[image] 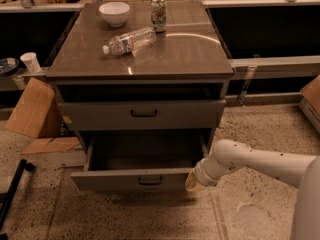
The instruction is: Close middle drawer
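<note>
While the middle drawer [110, 180] stands pulled well out of the grey cabinet [175, 59], its box bare and dark inside, the gripper [195, 182] sits low at the right end of the drawer's front, at the corner where the front meets the side wall. It looks to be touching that corner, though the contact itself is hard to make out. Whether the gripper is spread or pressed together cannot be told (only a pale yellowish tip shows past the white wrist). The white arm [260, 161] comes in from the right edge and runs leftward and slightly down to that corner.

The drawer's small dark handle [150, 180] sits mid-front, apart from the gripper. Above, the top drawer [100, 115] has its front set much further back.

On the cabinet's top, a white bowl [114, 13] stands at the back left, a can [158, 14] stands upright just right of it, and a clear water bottle [129, 40] lies on its side in front of both. Left of the cabinet, a paper cup [31, 62] stands on a ledge and cardboard [35, 109] leans above the speckled floor [260, 214]
</note>
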Controlling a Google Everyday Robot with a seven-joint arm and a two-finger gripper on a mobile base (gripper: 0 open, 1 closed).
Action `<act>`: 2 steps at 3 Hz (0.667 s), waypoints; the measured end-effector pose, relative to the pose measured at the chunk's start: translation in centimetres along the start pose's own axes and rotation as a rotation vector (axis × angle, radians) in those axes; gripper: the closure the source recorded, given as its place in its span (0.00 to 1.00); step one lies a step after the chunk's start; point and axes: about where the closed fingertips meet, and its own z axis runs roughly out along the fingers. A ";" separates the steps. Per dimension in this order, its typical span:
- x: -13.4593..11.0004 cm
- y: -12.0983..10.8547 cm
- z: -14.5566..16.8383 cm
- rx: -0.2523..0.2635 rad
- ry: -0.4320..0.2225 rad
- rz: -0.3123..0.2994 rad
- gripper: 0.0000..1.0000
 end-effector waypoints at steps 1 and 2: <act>0.3 -1.6 0.1 0.017 0.010 0.012 1.00; 0.5 -3.3 0.4 0.026 0.024 0.023 1.00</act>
